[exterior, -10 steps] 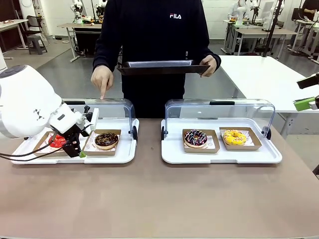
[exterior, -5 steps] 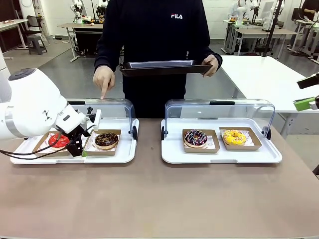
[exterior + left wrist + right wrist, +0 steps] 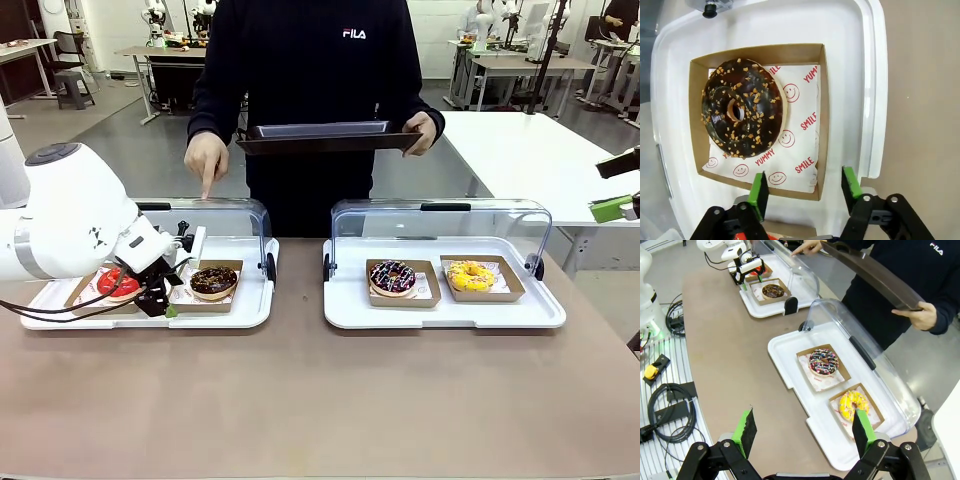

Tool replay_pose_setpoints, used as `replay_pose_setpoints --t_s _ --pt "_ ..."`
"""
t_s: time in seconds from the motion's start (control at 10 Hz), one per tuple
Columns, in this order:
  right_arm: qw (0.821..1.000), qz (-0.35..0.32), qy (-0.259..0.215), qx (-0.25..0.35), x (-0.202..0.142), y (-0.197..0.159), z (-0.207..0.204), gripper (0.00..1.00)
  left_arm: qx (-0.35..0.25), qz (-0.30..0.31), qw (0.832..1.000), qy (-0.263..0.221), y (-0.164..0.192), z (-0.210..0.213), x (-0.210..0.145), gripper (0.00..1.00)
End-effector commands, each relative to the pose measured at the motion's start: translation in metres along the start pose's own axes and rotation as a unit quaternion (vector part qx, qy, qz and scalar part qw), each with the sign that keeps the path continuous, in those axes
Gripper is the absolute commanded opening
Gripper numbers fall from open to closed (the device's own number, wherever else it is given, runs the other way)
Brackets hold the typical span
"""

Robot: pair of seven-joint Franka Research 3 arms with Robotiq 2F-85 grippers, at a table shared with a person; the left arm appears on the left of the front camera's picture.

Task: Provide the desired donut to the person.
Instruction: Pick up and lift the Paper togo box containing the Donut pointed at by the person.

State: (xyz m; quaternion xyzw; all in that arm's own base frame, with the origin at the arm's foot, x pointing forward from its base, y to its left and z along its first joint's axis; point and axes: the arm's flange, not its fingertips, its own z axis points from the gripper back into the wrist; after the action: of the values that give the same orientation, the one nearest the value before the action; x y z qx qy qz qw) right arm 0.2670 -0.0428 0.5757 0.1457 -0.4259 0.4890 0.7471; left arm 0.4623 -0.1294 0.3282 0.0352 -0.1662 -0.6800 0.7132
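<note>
Left pincer (image 3: 804, 175): apart, astride near corner of box (image 3: 823, 100) holding chocolate donut (image 3: 760, 125). Right pincer (image 3: 805, 415): apart, empty, above desk (image 3: 725, 340), well away from that box.

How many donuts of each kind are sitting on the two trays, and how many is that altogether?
Red donut: 1
Chocolate donut with nut bits: 1
Dark donut with coloured sprinkles: 1
Yellow donut: 1
Total: 4

White arm (image 3: 70, 225), black green-padded end effector (image 3: 805, 186)
</note>
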Motion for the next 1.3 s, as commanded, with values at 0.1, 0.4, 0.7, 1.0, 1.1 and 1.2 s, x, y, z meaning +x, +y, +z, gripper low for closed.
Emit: replay_pose_setpoints --t_s 0.1,0.4,0.7,1.0,1.1,1.2 --pt "1.0 0.006 0.0 0.007 0.0 0.0 -0.002 1.0 -0.008 -0.003 1.0 0.019 0.005 -0.006 0.004 0.0" --pt "1.0 0.006 0.0 0.007 0.0 0.0 -0.002 1.0 -0.021 -0.005 0.999 0.026 0.001 -0.013 0.004 0.0" --pt "1.0 0.006 0.0 0.007 0.0 0.0 -0.002 1.0 -0.013 -0.005 1.0 0.019 0.0 0.0 0.006 0.0" --pt "1.0 0.006 0.0 0.007 0.0 0.0 -0.002 1.0 0.015 -0.027 1.0 0.007 -0.014 0.023 0.011 0.0" --pt "1.0 0.006 0.0 0.007 0.0 0.0 -0.002 1.0 0.02 -0.025 0.999 -0.007 -0.025 0.037 0.011 0.0" --pt "1.0 0.006 0.0 0.007 0.0 0.0 -0.002 1.0 0.016 -0.017 1.0 -0.015 -0.036 0.051 0.009 0.0"
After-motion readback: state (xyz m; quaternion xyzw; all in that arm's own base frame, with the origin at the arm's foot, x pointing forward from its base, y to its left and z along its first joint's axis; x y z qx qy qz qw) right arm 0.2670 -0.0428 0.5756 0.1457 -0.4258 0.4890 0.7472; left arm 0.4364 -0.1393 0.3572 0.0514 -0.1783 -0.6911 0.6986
